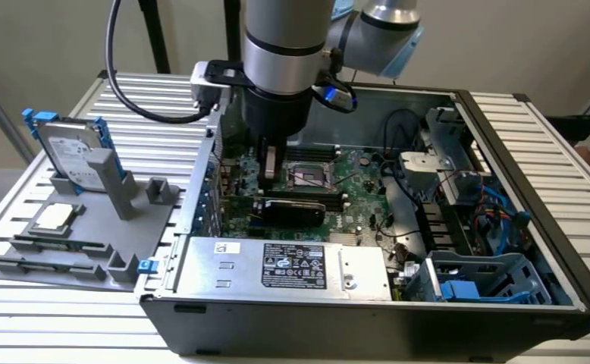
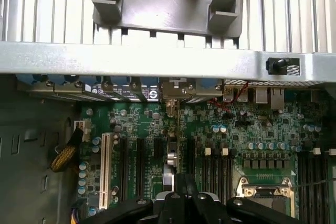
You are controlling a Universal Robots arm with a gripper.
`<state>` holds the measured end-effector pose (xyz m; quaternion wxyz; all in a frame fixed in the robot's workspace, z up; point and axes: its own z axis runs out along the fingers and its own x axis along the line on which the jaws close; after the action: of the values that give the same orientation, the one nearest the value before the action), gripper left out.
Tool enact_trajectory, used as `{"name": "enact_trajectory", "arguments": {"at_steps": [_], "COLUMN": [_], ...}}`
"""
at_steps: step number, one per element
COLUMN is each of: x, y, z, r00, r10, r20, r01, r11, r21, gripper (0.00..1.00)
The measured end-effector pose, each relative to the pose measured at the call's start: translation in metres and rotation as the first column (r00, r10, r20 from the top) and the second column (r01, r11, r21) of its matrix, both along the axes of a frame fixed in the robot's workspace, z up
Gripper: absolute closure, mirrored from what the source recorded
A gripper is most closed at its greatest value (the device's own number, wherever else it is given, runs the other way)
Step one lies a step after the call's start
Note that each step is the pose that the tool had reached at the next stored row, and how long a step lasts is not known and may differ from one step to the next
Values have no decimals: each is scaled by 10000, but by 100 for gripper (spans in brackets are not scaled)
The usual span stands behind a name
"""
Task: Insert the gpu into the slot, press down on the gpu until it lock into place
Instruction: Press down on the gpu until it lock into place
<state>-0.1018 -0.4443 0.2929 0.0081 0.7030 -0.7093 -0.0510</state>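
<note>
Pincer [image 1: 271, 184] closed, fingers together, tip over one end of the gpu [image 1: 293, 208]. The card stands on the motherboard [image 1: 366, 174], near the power-supply box [image 1: 285, 265]. Risk: if you push off-centre, the card tilts and its far end is left unseated.

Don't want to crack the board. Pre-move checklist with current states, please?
1. gpu on the motherboard, beside the power supply: ok.
2. gpu locked in the slot: cannot tell.
3. pincer touching the gpu: cannot tell; it hangs near the card's end on the exterior view's left.
4. pincer shut for pressing: ok, shut in the wrist view.
5. cables away from the gpu: ok, they lie toward the exterior view's right.
</note>
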Motion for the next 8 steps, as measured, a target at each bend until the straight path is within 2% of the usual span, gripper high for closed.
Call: {"name": "enact_trajectory", "arguments": {"at_steps": [3, 5, 6, 8], "x": [-31, -48, -51, -59], "y": [0, 0, 0, 0], "z": [0, 0, 1, 2], "r00": [9994, 9986, 9982, 9979], "r10": [10, 22, 28, 37], "r20": [-337, -538, -603, -641], "r01": [-10, -22, -28, -37], "r11": [10000, 10000, 10000, 10000], "r21": [2, 1, -1, -2], "gripper": [89, 89, 89, 89]}}
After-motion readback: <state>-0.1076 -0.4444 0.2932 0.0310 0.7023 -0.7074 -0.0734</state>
